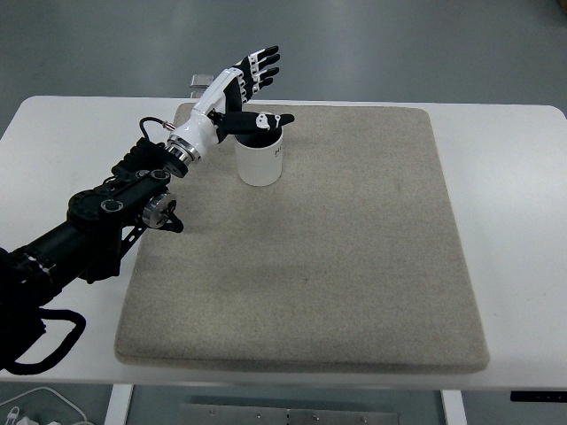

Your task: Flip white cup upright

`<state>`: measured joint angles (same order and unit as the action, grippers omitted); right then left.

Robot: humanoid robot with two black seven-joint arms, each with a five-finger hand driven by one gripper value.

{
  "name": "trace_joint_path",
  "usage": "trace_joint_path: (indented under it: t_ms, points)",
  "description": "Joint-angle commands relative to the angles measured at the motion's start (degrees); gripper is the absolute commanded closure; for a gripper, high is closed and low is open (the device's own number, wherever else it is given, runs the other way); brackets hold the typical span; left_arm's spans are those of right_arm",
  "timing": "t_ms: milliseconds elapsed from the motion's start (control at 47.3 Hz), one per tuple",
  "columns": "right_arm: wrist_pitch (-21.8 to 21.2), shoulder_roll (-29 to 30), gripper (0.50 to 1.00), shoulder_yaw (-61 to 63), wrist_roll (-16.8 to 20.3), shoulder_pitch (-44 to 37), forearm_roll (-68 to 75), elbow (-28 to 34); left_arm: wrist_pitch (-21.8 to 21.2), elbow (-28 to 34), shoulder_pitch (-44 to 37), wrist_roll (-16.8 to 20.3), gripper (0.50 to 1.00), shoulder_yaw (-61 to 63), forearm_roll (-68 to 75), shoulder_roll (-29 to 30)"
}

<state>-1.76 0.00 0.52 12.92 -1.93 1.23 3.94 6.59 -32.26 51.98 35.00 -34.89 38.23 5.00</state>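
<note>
— Which step was that?
— Finishing: the white cup [260, 161] seemed upright at the beige mat's [354, 266] eleven o'clock; my left hand [251, 90] was spread, thumb over the rim, gripping nothing.
— Next?
— Probably lifting clear without tipping it.

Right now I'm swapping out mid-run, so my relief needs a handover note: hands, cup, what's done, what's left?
Left robot hand: open, fingers spread, holding nothing, thumb over the cup's rim.
Right robot hand: not in view.
White cup: standing upright on the beige mat, near its far left corner, mouth up.
Done: the cup looks already flipped upright.
Left: pull the left arm clear of the cup without knocking it.
</note>
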Motion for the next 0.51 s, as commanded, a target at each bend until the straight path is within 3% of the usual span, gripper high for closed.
trace_joint_path:
  t_ms: [0, 338, 486]
  points:
    - [0.0, 0.0, 0.57, 0.0, 0.0, 0.0, 0.0, 0.0, 0.0, -0.1, 0.8, 0.0, 0.508, -0.1, -1.0, 0.6]
    - [0.0, 0.0, 0.57, 0.0, 0.0, 0.0, 0.0, 0.0, -0.3, 0.2, 3.7, 0.0, 0.508, -0.1, -5.8, 2.6]
    - [0.0, 0.0, 0.572, 0.0, 0.0, 0.0, 0.0, 0.0, -3.7, 1.6, 5.4, 0.0, 0.508, 0.0, -7.6, 2.6]
